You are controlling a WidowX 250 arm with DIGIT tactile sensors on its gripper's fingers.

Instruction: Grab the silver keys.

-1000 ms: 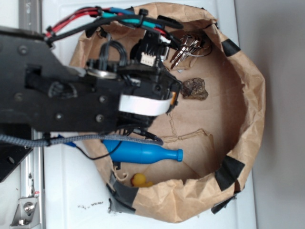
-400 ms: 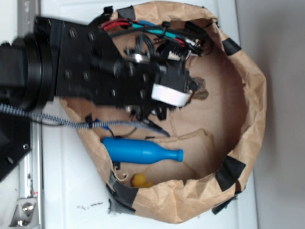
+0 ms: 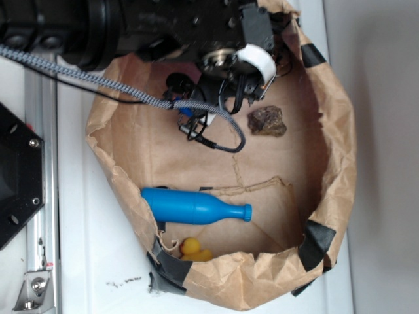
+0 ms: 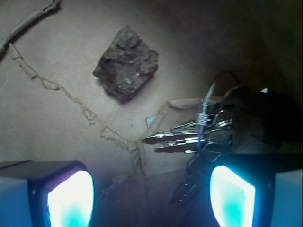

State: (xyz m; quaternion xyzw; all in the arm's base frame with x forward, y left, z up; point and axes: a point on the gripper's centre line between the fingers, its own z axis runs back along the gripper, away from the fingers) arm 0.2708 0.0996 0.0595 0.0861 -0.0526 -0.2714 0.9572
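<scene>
The arm had swung from the middle of the brown paper bag (image 3: 340, 131) up to its top rim within the last second, so the gripper (image 4: 151, 189) now hung over the corner where the silver keys (image 4: 189, 137) lay; that put the approach nearly done, with descent and closing, by my judgement, still to come. From the wrist camera the two fingers (image 4: 71, 198) stood wide apart, holding nothing, and the keys sat between them but nearer the right finger, so a small sideways correction looked advisable. In the exterior view the arm's wrist (image 3: 252, 59) hid most of the keys. Count: one bunch of keys, perhaps four blades on the ring, though glare and shadow made that uncertain; one lumpy dark rock (image 4: 125, 68), well apart from the keys; one blue plastic bottle (image 3: 193, 207) lying on its side; one yellow rubber duck (image 3: 193, 249), just beside the bottle at the bag's lower rim.
</scene>
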